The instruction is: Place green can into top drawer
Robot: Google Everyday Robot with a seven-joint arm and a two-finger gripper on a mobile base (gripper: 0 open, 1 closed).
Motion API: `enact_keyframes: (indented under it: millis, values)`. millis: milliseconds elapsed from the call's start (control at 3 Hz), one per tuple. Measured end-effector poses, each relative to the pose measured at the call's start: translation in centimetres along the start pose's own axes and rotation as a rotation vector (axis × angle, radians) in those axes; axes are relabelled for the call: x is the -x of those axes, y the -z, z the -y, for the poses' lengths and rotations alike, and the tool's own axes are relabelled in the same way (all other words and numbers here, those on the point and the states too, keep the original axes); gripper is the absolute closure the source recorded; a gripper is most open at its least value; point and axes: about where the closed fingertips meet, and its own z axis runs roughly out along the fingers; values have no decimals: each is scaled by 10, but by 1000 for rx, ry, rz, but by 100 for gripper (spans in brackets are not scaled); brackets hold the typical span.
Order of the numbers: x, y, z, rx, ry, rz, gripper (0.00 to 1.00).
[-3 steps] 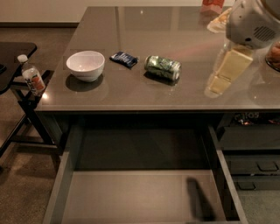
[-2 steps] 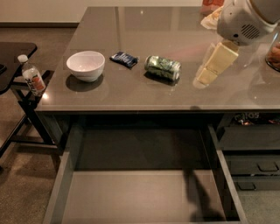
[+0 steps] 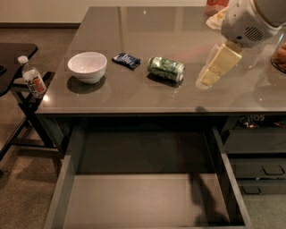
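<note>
The green can [image 3: 166,68] lies on its side on the grey table [image 3: 134,96], near the middle, between a blue packet and my gripper. My gripper [image 3: 207,79] hangs from the white arm [image 3: 250,22] at the upper right. It is well above the tabletop, just right of the can and apart from it, and it holds nothing. The top drawer [image 3: 147,197] is pulled open below the table's front edge. Its flat grey bottom is bare, with the arm's shadow on the right part.
A white bowl [image 3: 87,66] and a blue packet [image 3: 126,60] sit left of the can. A clear bottle with an orange label [image 3: 32,79] stands on a dark side stand at the left. Small dark drawers with handles [image 3: 263,170] are at the lower right. Orange items [image 3: 216,6] are at the back right.
My gripper has moved left and a little farther back over the table, ending closer to the green can. The can, bowl and drawer have not moved.
</note>
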Motion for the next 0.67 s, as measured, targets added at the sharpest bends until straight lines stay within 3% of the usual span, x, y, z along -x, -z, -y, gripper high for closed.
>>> enact_keyframes:
  millis: [667]
  values:
    - [-1, -36, 36, -65, -56, 79, 0]
